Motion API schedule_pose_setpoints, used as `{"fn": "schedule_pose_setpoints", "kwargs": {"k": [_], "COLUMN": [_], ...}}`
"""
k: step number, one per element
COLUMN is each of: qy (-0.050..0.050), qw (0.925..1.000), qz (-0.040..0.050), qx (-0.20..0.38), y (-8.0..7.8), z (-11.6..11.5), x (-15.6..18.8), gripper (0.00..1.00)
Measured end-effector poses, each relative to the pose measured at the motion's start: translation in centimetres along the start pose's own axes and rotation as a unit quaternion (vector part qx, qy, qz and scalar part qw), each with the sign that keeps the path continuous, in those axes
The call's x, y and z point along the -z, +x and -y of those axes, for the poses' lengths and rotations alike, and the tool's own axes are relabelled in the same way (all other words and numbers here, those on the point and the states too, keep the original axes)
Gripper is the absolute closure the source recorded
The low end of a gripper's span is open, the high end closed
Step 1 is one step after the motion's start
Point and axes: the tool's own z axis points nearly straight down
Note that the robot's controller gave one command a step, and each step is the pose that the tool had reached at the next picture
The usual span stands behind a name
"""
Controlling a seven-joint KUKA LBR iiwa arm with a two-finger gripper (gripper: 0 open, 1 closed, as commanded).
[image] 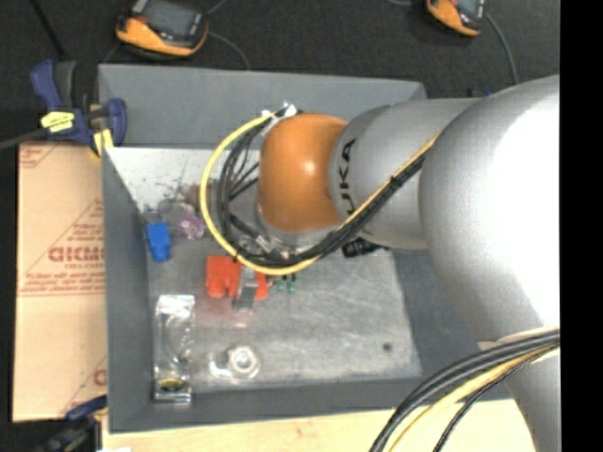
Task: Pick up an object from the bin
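Reaching in from the right, the arm (452, 186) hangs low over the grey bin (377, 337) so its gripper (249, 288), apart or together I cannot tell, sits just beside the red block (222, 277) mid-bin, probably its pick.

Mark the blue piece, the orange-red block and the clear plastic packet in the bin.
blue piece (158, 241): camera view, on its middle.
orange-red block (220, 276): camera view, on its left part, beside the arm's wrist.
clear plastic packet (174, 342): camera view, on its middle, near the bin's lower left corner.
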Motion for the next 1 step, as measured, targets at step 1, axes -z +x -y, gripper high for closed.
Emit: {"fn": "schedule_pose_setpoints", "kwargs": {"k": [1], "qy": [0.0], "qw": [1.0], "qz": [0.0011], "qx": [0.001], "y": [-0.3], "z": [-0.03], "x": [6.59], "gripper": [1.0]}}
